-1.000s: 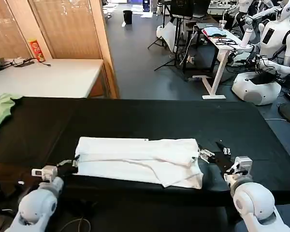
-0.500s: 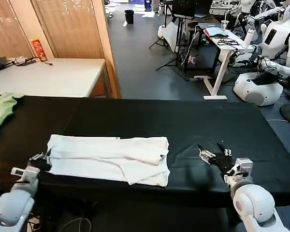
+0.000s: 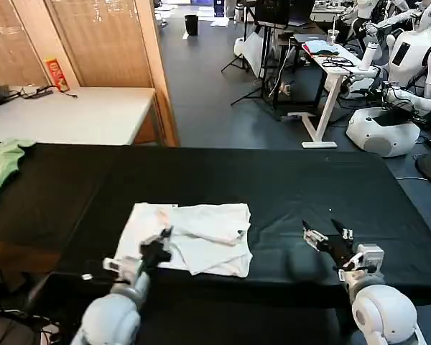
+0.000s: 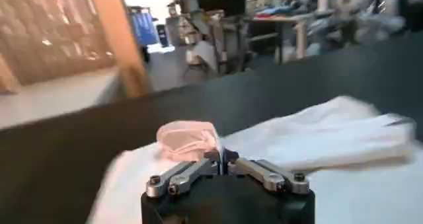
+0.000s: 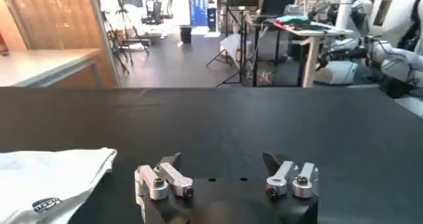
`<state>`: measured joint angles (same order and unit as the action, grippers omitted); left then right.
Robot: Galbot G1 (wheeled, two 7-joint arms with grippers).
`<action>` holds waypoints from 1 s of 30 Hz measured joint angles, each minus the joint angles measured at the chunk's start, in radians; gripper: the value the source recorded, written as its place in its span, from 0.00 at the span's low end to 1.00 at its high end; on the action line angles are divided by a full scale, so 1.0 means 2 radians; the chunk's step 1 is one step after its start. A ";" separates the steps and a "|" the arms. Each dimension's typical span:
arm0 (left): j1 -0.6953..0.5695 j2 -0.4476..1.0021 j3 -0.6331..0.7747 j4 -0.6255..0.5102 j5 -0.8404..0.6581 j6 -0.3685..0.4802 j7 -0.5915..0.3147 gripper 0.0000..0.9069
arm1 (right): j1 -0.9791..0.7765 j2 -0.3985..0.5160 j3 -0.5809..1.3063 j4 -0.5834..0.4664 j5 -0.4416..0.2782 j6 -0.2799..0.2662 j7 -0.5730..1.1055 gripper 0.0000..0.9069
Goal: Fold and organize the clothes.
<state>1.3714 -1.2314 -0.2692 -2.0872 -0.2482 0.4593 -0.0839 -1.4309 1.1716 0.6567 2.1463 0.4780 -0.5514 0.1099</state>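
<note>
The white T-shirt [image 3: 194, 237] lies on the black table [image 3: 287, 187], toward the near edge and a little left of centre. It is folded into a lumpy rectangle, plain side up, with layered flaps and a loose corner sagging toward the table's front edge. In the left wrist view a bunched, faintly pinkish fold of the shirt [image 4: 188, 139] rises right at the fingertips.

The left gripper [image 3: 160, 243] sits over the shirt's near-left part, at about seven o'clock from the garment's middle. Its fingers are drawn together, and they seem to pinch that raised fold, though the blur makes the contact hard to confirm.

The right gripper [image 3: 329, 236] hovers over bare tabletop at three o'clock from the shirt, well apart from it, with its fingers spread wide and nothing between them; the right wrist view shows the shirt's edge [image 5: 53, 176] off to one side.

A small light green garment [image 3: 1, 164] lies at the table's far-left corner, around ten o'clock.
</note>
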 joint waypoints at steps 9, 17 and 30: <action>-0.030 -0.067 0.092 0.012 -0.020 0.001 -0.005 0.00 | -0.005 0.006 -0.001 -0.005 -0.010 0.003 -0.009 0.97; -0.046 -0.096 0.103 0.040 0.002 -0.013 -0.001 0.00 | -0.002 0.006 -0.007 -0.009 -0.013 0.004 -0.010 0.97; -0.054 -0.132 0.109 0.080 0.007 -0.041 0.005 0.97 | 0.023 -0.016 -0.043 -0.024 -0.009 0.011 -0.041 0.97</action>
<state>1.2631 -1.4963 -0.0520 -1.9269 -0.2345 0.3775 -0.0746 -1.3859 1.1387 0.5704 2.0983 0.4607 -0.5284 0.0285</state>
